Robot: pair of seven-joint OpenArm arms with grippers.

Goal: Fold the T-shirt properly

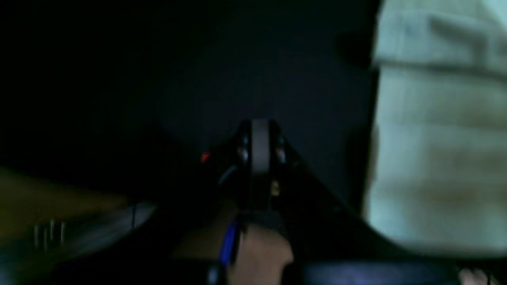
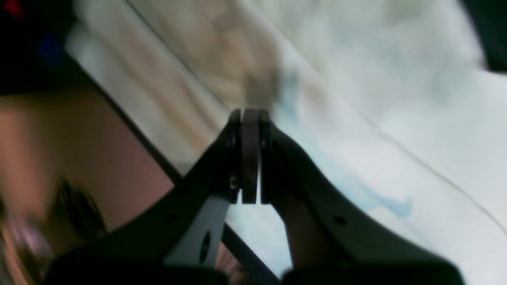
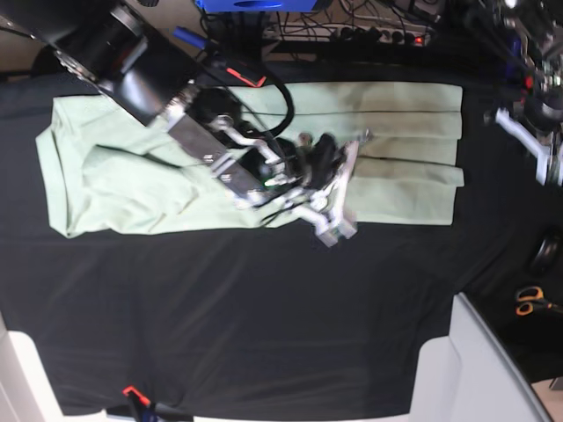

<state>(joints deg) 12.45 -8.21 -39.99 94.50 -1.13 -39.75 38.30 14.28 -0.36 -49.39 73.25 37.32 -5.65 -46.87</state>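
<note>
Right claw (image 3: 337, 230): centre of the base view, at the end of a black and silver arm reaching in from the upper left; jaws pressed together with nothing between them, tips over the T-shirt. In the right wrist view the same claw (image 2: 250, 114) shows both black fingers touching, over pale cloth.
T-shirt (image 3: 132, 189): pale mint-green, lying flat across the upper half of the base view, from the left edge to right of centre; folded lengthwise, with layered straight edges at its right end and rumpled cloth at its left end.
Table cover (image 3: 264, 316): black cloth, under the T-shirt and filling the lower half of the base view.
Left claw (image 3: 550, 167): far right edge of the base view, blurred, well apart from the T-shirt. In the left wrist view this claw (image 1: 260, 124) is closed and empty, over the black cover, with the T-shirt's edge (image 1: 435, 138) at the right of the frame.
Scissors (image 3: 530, 300): orange-handled, lower right of the base view.
</note>
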